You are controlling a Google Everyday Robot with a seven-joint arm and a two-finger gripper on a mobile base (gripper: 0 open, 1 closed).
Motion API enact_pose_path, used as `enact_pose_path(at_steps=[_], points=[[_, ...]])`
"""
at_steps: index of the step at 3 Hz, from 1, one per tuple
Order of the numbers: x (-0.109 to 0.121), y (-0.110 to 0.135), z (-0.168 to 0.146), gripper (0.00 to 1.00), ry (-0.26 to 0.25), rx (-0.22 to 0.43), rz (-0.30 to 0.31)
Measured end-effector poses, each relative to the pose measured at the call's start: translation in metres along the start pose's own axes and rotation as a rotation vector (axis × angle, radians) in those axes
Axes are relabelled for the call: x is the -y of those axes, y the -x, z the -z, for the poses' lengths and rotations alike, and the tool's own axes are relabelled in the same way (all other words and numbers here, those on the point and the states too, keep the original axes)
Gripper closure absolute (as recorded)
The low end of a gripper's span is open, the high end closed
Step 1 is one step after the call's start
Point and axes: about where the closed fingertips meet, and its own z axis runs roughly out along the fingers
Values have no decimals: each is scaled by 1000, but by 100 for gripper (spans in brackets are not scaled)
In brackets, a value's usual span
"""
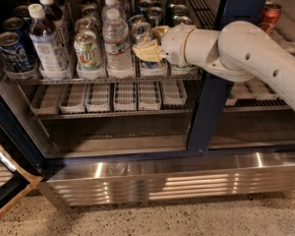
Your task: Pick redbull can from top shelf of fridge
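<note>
The redbull can point(139, 32), slim and silver-blue with a silver top, stands at the front of a lane on the top shelf point(54, 79), a grey wire rack in the fridge point(206, 107). My gripper point(147, 50), at the end of the white arm reaching in from the right, is right at the can's middle, with one finger in front of it and the other behind. The can's middle is hidden behind the gripper.
A water bottle point(118, 43), a green-patterned can point(87, 50), a purple-label bottle point(45, 45) and a dark-blue can point(10, 50) stand to the can's left. White ribbed trays point(123, 95) sit on the rack below. The steel base panel point(187, 176) and open door edge point(5, 181) are lower down.
</note>
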Motion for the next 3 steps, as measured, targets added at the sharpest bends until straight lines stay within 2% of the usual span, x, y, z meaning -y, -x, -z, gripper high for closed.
enact_pose_path(at_steps=[3], points=[[3,1,3,100,-13,13,7]])
